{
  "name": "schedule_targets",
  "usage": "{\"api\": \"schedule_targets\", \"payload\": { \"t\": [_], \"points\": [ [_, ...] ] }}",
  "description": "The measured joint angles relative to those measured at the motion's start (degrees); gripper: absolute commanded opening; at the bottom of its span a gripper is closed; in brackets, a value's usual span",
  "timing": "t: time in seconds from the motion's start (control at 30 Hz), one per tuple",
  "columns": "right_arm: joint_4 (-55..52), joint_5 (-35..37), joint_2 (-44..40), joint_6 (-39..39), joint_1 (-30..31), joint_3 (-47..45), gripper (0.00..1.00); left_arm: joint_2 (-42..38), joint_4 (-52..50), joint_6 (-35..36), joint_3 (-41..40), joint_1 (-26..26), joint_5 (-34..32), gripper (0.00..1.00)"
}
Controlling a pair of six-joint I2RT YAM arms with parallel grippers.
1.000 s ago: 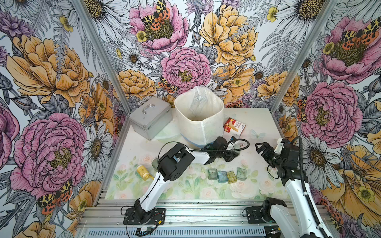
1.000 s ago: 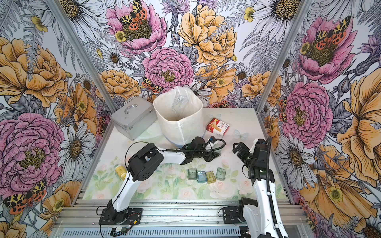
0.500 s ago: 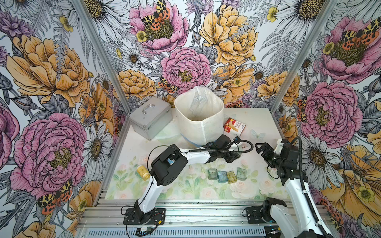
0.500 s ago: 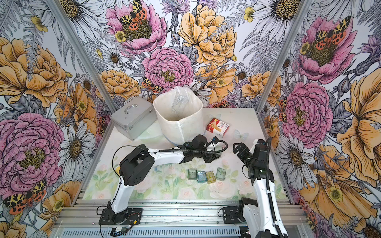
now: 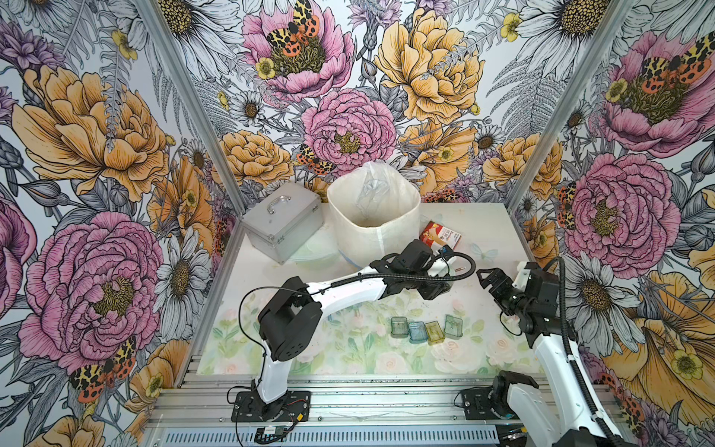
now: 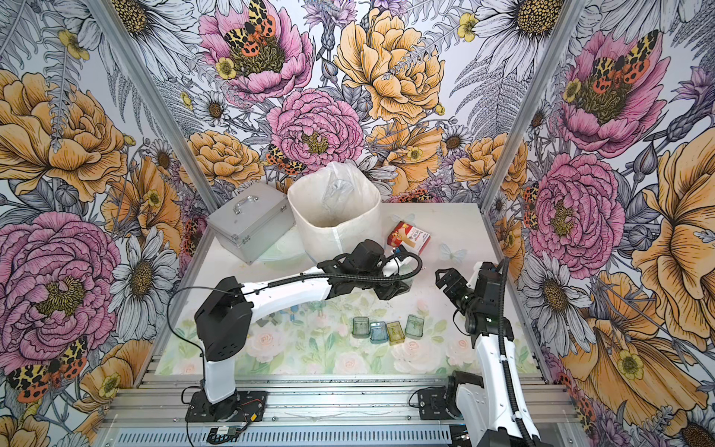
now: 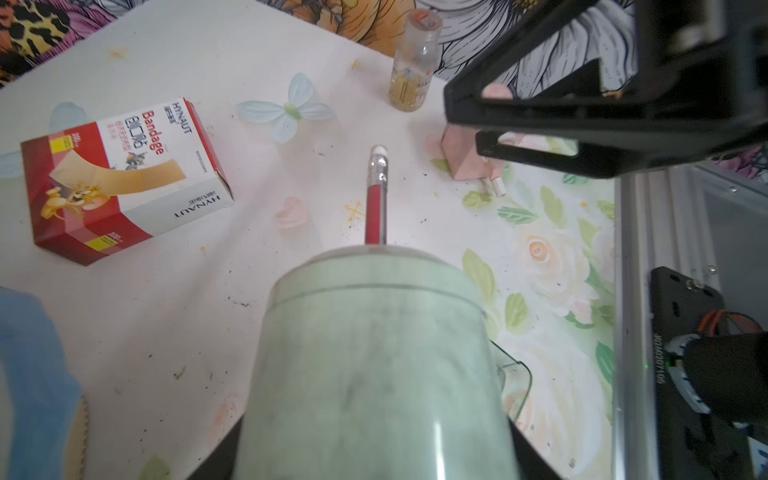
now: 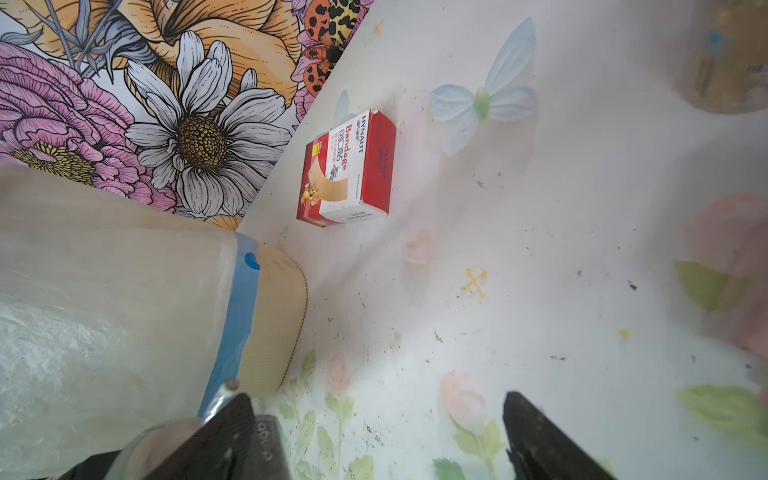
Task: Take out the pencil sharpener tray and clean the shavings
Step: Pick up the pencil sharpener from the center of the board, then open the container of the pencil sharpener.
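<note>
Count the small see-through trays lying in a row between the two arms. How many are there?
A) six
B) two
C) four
C: four trays lie side by side, green, blue, yellow and green, in both top views.

I count four tinted containers (image 5: 399, 326), one metal case (image 5: 284, 220), one white bin (image 5: 373, 240), one bandage box (image 5: 441, 237), one pencil (image 7: 376, 199), one bottle (image 7: 413, 62), one green sharpener (image 7: 374, 353), one pink block (image 7: 459, 158) and two arms (image 5: 348, 288). The shavings (image 8: 631, 285) are scattered flecks, too many and too small to count.

Robot test cell: aluminium frame (image 5: 387, 402), floral-print walls (image 5: 96, 116)
</note>
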Motion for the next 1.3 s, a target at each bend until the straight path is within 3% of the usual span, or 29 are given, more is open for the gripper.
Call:
{"api": "schedule_targets", "payload": {
  "t": [0.27, 0.57, 0.77, 0.9, 1.13, 1.3],
  "points": [
    [0.24, -2.58, -3.93, 1.88, 0.00, -1.60, 0.93, -16.41, -2.62, -0.87, -7.76, -0.68, 0.74, 0.00],
    [-1.95, -5.38, -3.87, 2.45, 0.94, -2.60, 0.92, -27.17, -7.87, -2.36, -15.78, -1.55, 0.22, 0.00],
    [-4.31, -5.40, -2.03, 1.57, 8.66, -0.13, 0.95, -37.18, -10.51, -2.19, -21.20, -0.85, -2.05, 0.00],
    [-3.98, -4.57, -0.81, 0.22, 13.84, 2.80, 0.95, -40.98, -10.80, -2.14, -22.95, 2.91, -1.29, 0.00],
    [-2.45, -6.82, 5.55, -4.42, 21.55, 7.72, 0.94, -41.27, -11.13, -1.68, -23.17, 13.22, 9.86, 0.00],
    [0.52, -11.23, 5.51, -10.08, 24.68, 9.35, 0.94, -41.27, -12.52, 2.40, -23.58, 15.98, 20.48, 0.00]
  ]
}}
